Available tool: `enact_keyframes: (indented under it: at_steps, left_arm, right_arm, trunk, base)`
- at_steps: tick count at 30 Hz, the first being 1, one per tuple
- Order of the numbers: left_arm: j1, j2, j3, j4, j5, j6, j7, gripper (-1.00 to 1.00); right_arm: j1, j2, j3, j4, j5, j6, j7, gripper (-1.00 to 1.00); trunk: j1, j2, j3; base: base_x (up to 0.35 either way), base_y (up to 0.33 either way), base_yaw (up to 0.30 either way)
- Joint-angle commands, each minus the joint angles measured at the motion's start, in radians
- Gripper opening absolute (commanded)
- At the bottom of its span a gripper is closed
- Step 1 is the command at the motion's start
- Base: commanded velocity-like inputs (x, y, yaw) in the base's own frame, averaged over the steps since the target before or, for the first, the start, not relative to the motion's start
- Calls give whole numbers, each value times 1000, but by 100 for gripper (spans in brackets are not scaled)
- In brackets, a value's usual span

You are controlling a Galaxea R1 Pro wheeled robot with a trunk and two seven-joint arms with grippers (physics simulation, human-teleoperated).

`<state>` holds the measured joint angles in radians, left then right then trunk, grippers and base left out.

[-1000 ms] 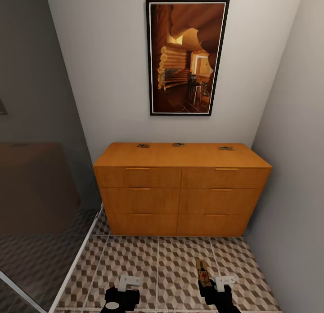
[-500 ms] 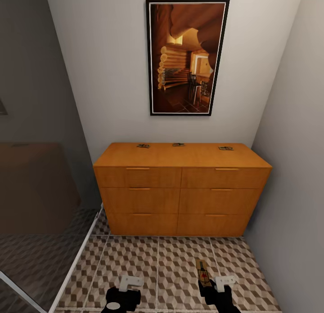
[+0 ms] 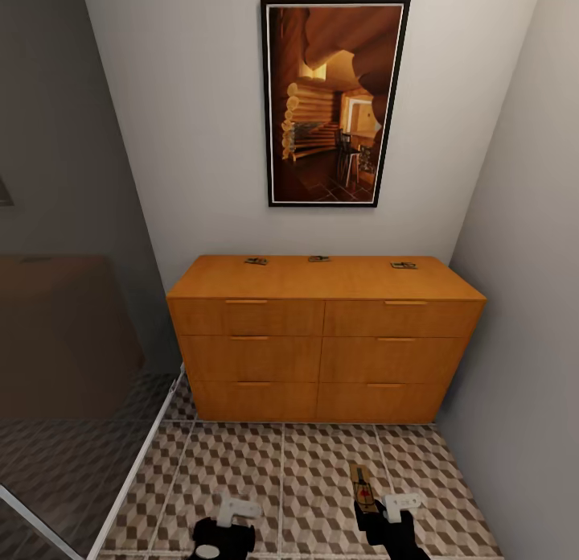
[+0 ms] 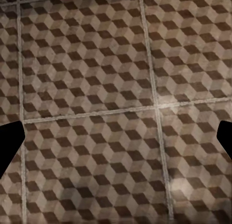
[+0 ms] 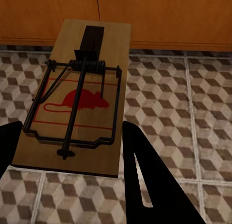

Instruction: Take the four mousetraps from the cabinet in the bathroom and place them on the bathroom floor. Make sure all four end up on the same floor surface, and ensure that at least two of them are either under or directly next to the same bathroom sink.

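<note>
The orange-brown cabinet stands against the far wall. Three mousetraps lie along the back of its top: one at the left, one in the middle and one at the right. A further mousetrap with a red mouse print sits between the fingers of my right gripper, which is shut on it low over the bathroom floor. My left gripper hangs open over bare tiles. The sink is out of view.
A glass partition with a pale bottom rail runs along the left, with darker tiles behind it. A grey wall closes the right side. A framed picture hangs above the cabinet.
My left gripper has dropped slightly lower in the head view. The right gripper, its mousetrap and the cabinet have not moved.
</note>
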<state>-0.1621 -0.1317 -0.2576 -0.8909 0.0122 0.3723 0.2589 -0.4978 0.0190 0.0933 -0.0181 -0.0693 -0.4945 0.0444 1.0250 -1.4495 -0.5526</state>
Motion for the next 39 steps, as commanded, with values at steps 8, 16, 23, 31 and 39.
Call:
enact_keyframes:
  at_steps: [8,16,23,31,39]
  left_arm:
    - [-34,-7,-3,-212,-3,249,7,100]
    - [-251,-13,-3,-333,1,542,8,100]
    - [-582,-16,-1,-199,13,633,8,100]
    - [-842,-15,38,-25,119,639,9,100]
    - [-964,-12,197,31,166,640,8,100]
  right_arm:
    - [-1,2,8,1,-12,-4,6,-100]
    - [-1,3,8,1,-11,-4,6,-100]
    - [-1,5,8,1,-11,-3,6,-100]
    - [-1,3,8,1,-11,-4,6,-100]
    - [-1,4,7,1,-11,-4,7,-100]
  trunk:
    - [0,-1,-1]
    - [0,-1,-1]
    - [0,-1,-1]
    - [0,-1,-1]
    - [0,-1,-1]
  base:
    - [0,0,0]
    - [0,0,0]
    - [0,0,0]
    - [0,0,0]
    - [0,0,0]
